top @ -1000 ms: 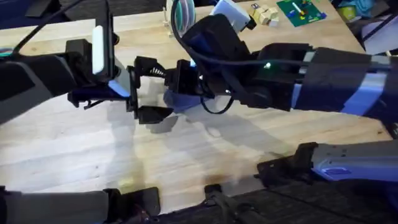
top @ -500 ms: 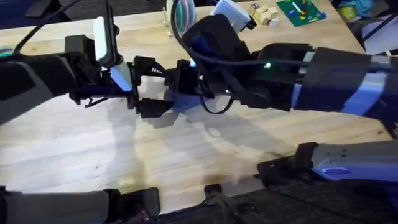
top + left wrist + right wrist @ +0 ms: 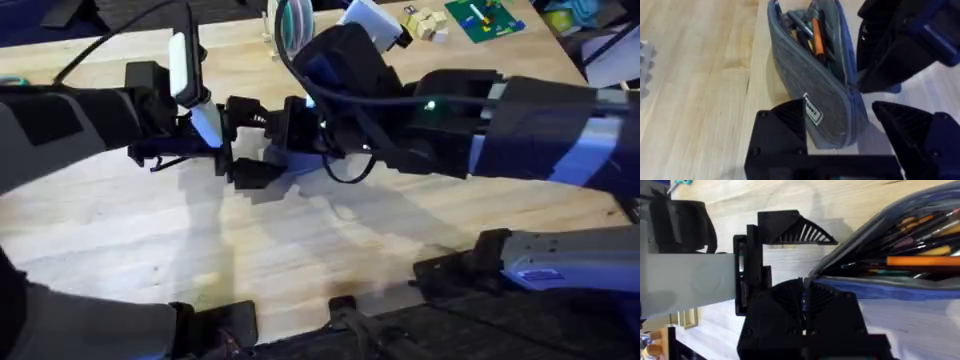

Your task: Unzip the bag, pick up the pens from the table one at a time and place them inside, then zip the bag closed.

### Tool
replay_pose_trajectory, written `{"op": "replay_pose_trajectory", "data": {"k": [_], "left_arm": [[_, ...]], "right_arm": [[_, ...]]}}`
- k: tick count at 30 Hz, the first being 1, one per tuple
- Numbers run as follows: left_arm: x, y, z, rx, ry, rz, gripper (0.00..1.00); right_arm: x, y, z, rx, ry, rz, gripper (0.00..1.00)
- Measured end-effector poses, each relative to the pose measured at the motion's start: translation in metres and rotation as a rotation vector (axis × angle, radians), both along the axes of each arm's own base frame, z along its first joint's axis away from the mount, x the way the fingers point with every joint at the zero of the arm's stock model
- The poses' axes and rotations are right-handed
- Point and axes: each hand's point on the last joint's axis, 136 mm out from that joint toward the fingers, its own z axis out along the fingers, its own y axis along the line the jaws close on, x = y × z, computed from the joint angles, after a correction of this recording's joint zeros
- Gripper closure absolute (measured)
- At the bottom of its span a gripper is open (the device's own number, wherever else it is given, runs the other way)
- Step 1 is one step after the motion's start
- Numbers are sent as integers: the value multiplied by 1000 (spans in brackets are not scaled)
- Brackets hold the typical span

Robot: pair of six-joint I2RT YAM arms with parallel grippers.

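Left pincer [image 3: 840, 135] stood wide open, jaws straddling the near rounded end of the oblong blue-grey fabric bag [image 3: 812, 85]; one finger looked to be touching the pouch's side by its small label, the other stood apart. Right pincer [image 3: 802, 292] was closed, apparently pinching the bag's blue zipper edge [image 3: 880, 287] at the mouth. The bag sat on the pale wooden butcher-block table [image 3: 150, 230] between the two pincers, zipper open and facing up, long axis running away from the left pincer. Inside lay several pens along that axis, including an orange stick pen [image 3: 922, 260]. From overhead, both arms met near table centre, the bag [image 3: 285, 165] mostly hidden beneath them.
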Motion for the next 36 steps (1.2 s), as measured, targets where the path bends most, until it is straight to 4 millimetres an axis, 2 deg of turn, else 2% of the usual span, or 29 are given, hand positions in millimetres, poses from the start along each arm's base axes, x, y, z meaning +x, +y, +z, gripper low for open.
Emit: {"op": "replay_pose_trajectory", "data": {"k": [3, 5, 9, 10, 22, 31, 36], "left_arm": [[0, 0, 1, -4, 4, 1, 210], [0, -1, 2, -11, 8, 1, 324], [-1, -1, 3, -18, 10, 1, 860], [-1, -1, 3, -17, 11, 1, 928], [0, -1, 3, -18, 10, 1, 958], [0, -3, 3, -18, 3, -3, 957], [1, -3, 3, -18, -2, -3, 957]], "right_arm": [[0, 0, 0, -2, 1, 0, 969], [0, 0, 0, -2, 2, 0, 969], [0, 0, 0, -1, 1, 0, 969], [0, 0, 0, -1, 0, -1, 969], [4, -6, -1, -44, -29, 34, 969], [21, -35, -8, -78, -1, 30, 969], [32, -60, -14, -94, 31, -16, 969]]}}
